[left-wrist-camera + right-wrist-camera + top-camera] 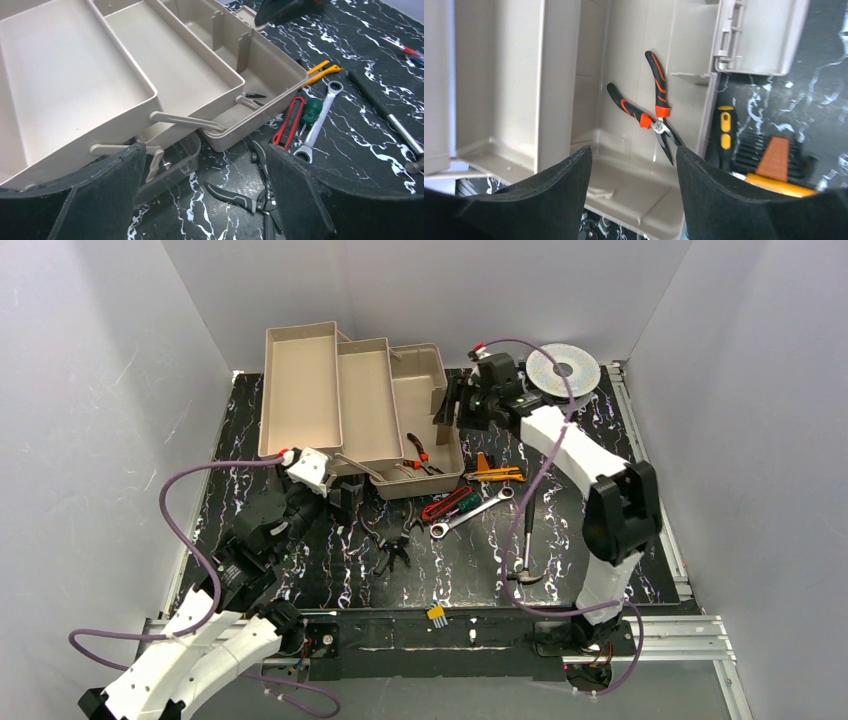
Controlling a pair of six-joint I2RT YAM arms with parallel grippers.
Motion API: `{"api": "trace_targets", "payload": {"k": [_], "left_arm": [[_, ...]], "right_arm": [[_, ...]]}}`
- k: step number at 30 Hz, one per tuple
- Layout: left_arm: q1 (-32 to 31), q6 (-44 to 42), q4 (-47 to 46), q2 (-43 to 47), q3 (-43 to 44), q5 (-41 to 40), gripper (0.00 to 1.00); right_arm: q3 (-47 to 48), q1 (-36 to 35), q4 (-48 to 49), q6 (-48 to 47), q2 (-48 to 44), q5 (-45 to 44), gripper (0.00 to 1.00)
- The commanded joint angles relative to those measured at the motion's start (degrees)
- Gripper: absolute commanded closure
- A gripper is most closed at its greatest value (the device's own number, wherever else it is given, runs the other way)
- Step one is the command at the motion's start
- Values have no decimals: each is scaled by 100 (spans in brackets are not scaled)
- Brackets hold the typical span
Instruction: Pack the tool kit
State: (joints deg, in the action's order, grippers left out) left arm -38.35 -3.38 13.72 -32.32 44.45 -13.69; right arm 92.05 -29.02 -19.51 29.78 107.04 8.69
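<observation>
The tan toolbox (420, 390) stands open at the back, with its fold-out trays (300, 390) spread to the left. Orange-and-black pliers (420, 452) lie in its base bin and also show in the right wrist view (655, 112). My right gripper (452, 405) is open and empty above the bin's right rim (633, 150). My left gripper (340, 498) is open and empty, raised at the toolbox's front (205, 152). Black pliers (240, 197) lie on the mat just ahead of it. A smoky lid (175, 160) sits under the trays.
On the mat right of the box lie a red-handled tool (445, 505), a wrench (472, 512), a yellow knife (495, 475) and a hammer (520, 540). A green screwdriver (312, 110) lies beside the wrench. A silver spool (563, 368) sits at the back right. White walls enclose the mat.
</observation>
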Motion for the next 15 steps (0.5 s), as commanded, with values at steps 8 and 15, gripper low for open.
{"api": "trace_targets", "payload": {"k": [8, 15], "left_arm": [[32, -30, -64, -812, 105, 1824, 10], [31, 21, 16, -1422, 275, 2298, 9]], "right_arm": [[-1911, 256, -812, -508, -2267, -1821, 31], [-3473, 301, -1325, -26, -3295, -2480, 27]]}}
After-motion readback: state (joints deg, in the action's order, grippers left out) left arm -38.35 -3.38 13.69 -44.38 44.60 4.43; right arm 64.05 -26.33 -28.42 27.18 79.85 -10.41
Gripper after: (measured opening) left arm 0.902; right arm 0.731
